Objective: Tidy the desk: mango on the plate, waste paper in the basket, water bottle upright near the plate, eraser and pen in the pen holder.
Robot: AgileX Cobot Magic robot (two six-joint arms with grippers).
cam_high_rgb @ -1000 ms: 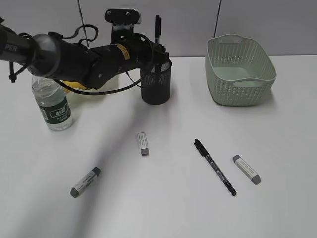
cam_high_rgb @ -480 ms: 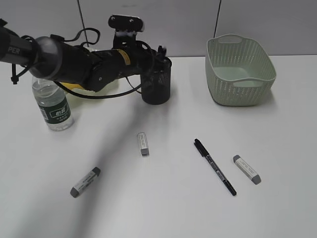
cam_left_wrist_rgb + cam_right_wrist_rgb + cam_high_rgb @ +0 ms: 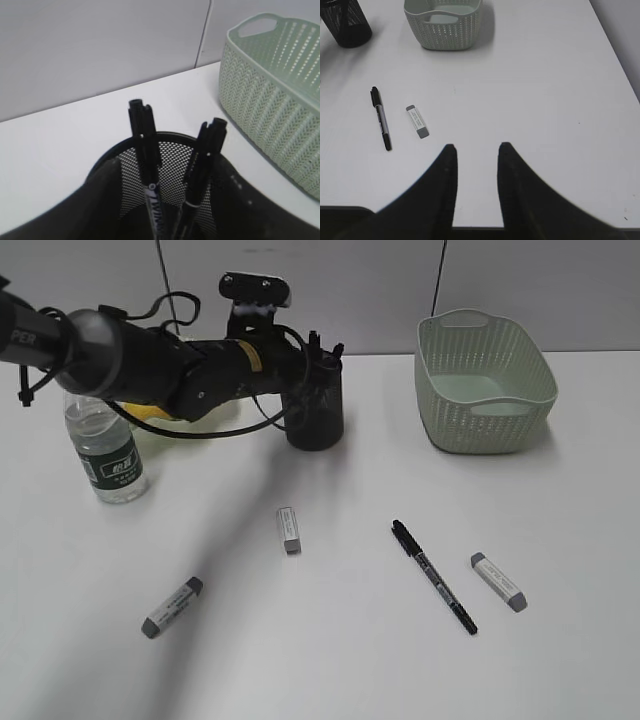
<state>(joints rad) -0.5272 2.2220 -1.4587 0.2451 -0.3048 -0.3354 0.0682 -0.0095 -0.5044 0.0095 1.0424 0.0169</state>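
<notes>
Two black pens (image 3: 145, 150) upright in mesh holder (image 3: 172, 155).

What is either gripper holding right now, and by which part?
Nothing. The left gripper stands open over the pen holder, the two pens inside it free; the right gripper is empty above the desk.

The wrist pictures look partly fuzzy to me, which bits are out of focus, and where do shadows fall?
Left wrist view: the dark fingers at the bottom are blurred; the two pens in the pen holder are sharp.
Right wrist view: the fingers are soft-edged, the desk sharp.
Exterior view: a soft, broad shadow of the arm crosses the desk towards the lower left.
</notes>
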